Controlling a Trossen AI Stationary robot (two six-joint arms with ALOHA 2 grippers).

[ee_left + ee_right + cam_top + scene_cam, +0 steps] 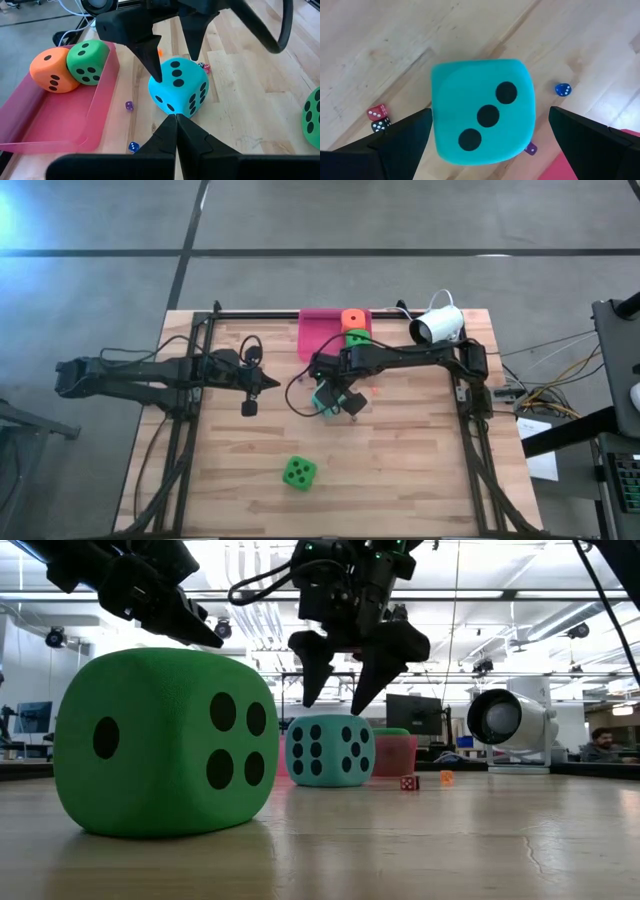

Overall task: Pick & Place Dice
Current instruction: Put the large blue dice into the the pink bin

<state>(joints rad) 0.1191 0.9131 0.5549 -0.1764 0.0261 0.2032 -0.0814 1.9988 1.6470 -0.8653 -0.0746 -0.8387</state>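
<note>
The teal die (482, 117) rests on the wooden table with three pips up, also seen in the high view (322, 402) and low view (328, 750). My right gripper (490, 115) hangs open just above it, pointing down, one finger to each side; in the low view the right gripper (332, 703) has its tips clear of the die's top. An orange die (50, 70) and a green die (89, 61) lie in the pink tray (60, 125). A second green die (299, 472) sits near the table's near edge. My left gripper (176, 119) is shut, in the air left of the teal die.
Tiny dice lie scattered on the table around the teal die: a red one (377, 111), a black one (379, 125), a blue one (563, 89) and a purple one (129, 105). A white camera (438, 325) stands at the far right corner. Dark frame rails run along both table sides.
</note>
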